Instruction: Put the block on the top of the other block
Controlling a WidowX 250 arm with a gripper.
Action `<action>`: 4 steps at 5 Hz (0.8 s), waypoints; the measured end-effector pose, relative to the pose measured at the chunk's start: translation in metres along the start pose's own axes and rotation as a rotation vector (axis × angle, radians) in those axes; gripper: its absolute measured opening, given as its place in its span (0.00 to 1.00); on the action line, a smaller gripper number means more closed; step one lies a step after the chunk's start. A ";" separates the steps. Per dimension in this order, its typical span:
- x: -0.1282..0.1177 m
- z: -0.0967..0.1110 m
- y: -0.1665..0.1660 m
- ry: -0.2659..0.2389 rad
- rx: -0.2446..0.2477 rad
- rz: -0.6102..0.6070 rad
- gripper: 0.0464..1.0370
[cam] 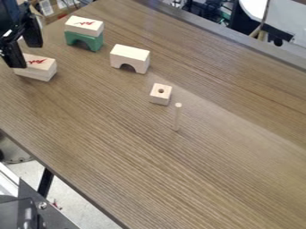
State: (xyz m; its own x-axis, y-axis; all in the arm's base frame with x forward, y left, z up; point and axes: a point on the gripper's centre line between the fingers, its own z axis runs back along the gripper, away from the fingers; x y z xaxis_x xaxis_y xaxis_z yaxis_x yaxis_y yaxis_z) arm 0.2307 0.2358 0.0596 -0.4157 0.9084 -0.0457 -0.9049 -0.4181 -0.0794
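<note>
Here, at the upper left of the frame, the black pincer (pixel 24 46) hangs over the table (pixel 197 179), its two fingers apart with a gap between them. Its lower finger overlaps the near-left corner of a pale wooden block (pixel 42 63) with red marks on top; whether the two touch, one cannot tell. That block lies flat on a second pale block (pixel 35 74), their long sides roughly lined up, so at the left of the frame one block already sits on the other.

Farther up, right of the pincer, another pale block with red marks (pixel 83 25) rests flat on a green arch block (pixel 91 42), which stands on the table with its curved opening downward. To the right of that pair, in the upper middle, a pale arch block (pixel 129 57) stands by itself, its opening also facing down. Lower and more to the right, near the centre, sits a small wooden cube (pixel 160 95) with a round hole in its top. Just beside it, a little below and to the right, a thin wooden peg (pixel 177 117) stands upright on the table. At the lower left, beyond the table's edge, are a dark piece of equipment (pixel 24 210) and some pale floor (pixel 78 208).
</note>
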 end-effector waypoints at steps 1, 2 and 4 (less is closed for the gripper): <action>0.001 -0.003 0.000 -0.015 0.001 0.010 0.96; 0.004 -0.013 0.000 -0.034 0.012 0.024 0.96; 0.003 -0.020 0.002 0.000 0.023 0.089 0.62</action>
State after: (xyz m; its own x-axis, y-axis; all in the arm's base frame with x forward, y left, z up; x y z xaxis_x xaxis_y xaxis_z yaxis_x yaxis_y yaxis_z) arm 0.2296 0.2381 0.0399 -0.4946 0.8676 -0.0512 -0.8663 -0.4968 -0.0521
